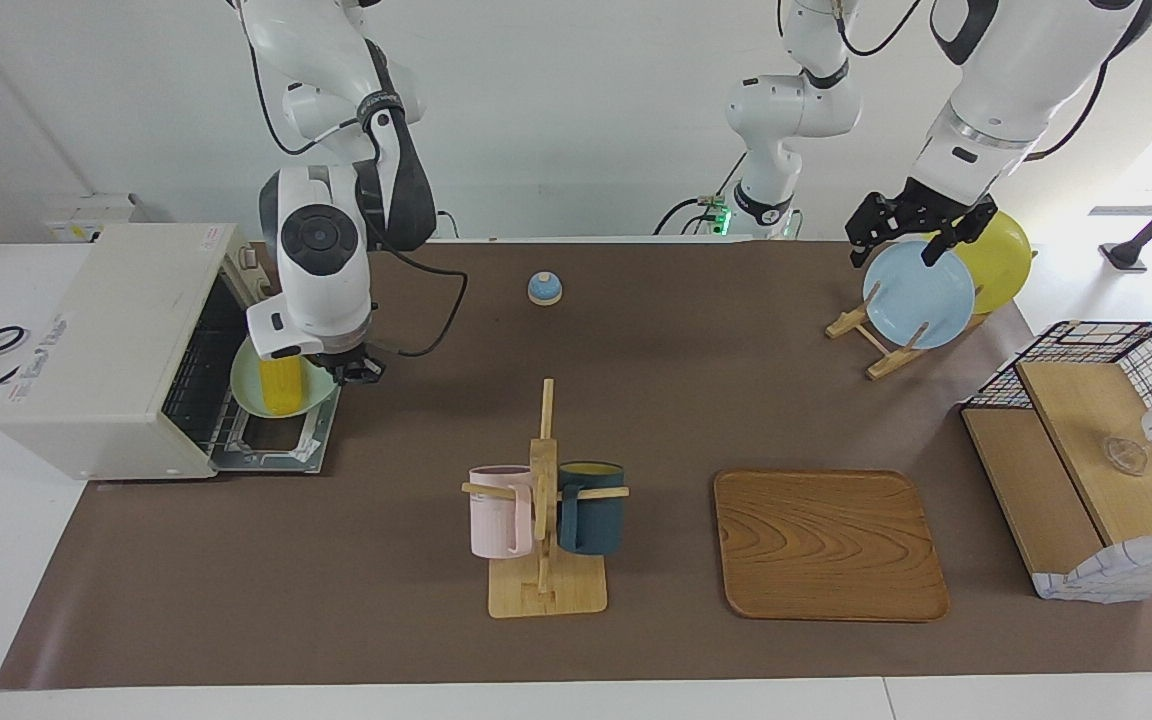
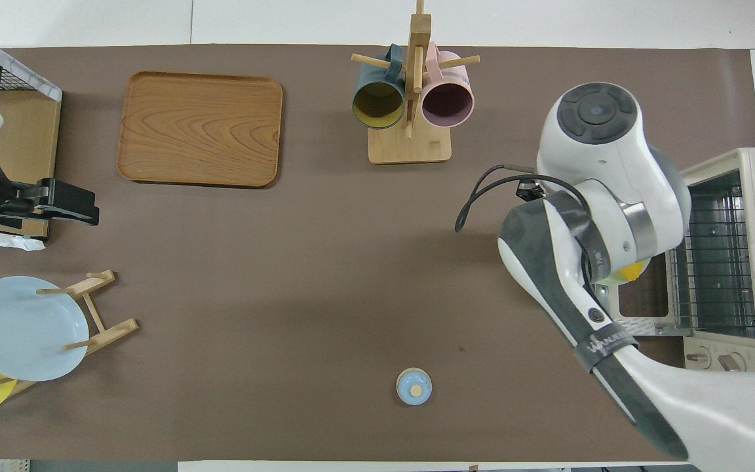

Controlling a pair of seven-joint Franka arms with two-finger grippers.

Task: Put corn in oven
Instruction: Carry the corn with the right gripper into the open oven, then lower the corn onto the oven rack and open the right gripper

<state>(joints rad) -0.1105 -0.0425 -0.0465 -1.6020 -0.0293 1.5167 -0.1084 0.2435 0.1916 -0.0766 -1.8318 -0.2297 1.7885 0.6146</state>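
The right gripper (image 1: 354,370), pinched on the rim of the pale green plate (image 1: 248,392), holds the corn (image 1: 281,385) over the oven (image 1: 111,345)'s dropped door; a tilt could roll it off; the left gripper (image 1: 914,235) waits spread beside the plate rack (image 1: 866,335).

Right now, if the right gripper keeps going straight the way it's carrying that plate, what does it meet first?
Probably the oven: the right gripper, shut on the green plate with the corn, hangs over the dropped door. The plate's leading edge seems already at the opening; the wire rack comes next, though depth is unclear.
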